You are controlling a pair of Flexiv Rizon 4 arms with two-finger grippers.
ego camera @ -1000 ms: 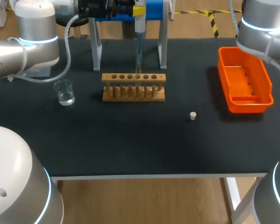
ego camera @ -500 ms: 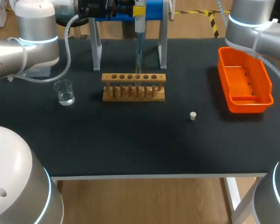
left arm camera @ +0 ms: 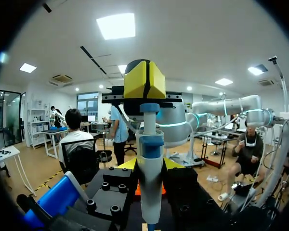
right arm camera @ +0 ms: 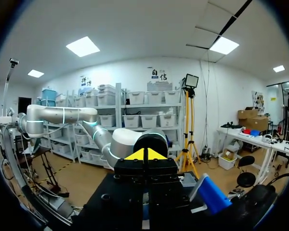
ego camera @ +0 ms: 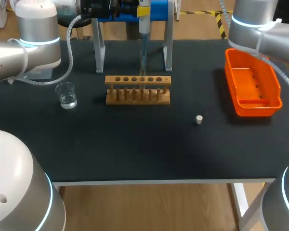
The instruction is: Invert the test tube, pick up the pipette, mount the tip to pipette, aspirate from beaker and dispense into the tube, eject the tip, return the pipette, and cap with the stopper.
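If capping is next, the right tool, tips pressed together, must spread above the stopper right of the counter's centre; the left tool, partly open, tops the pipette.

Matt black table, bare wooden tube rack, clear glass beaker, glossy orange plastic bin.
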